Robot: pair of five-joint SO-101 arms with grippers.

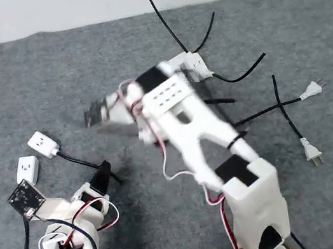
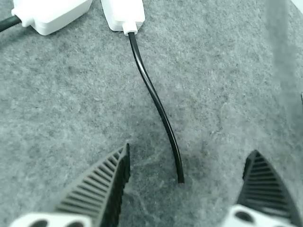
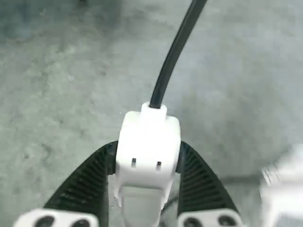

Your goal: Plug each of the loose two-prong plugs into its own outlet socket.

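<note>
Clamping outlet socket (image 3: 147, 135) in right hand (image 3: 147, 156), slots up toward the wrist camera, cord (image 3: 177, 52) running straight away along its long axis. Holding left hand (image 2: 191, 150) wide open over a cord end (image 2: 179, 176), spare sockets (image 1: 44, 144) lower left. Probably fetching loose plugs (image 1: 312, 89) next: far right, well apart from both hands, nearer the right arm.

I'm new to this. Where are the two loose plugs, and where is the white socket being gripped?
far plug (image 1: 310, 91): high view, on its white body.
near plug (image 1: 311, 150): high view, on its white body.
held socket (image 3: 147, 142): right wrist view, on its face above the two slots.
</note>
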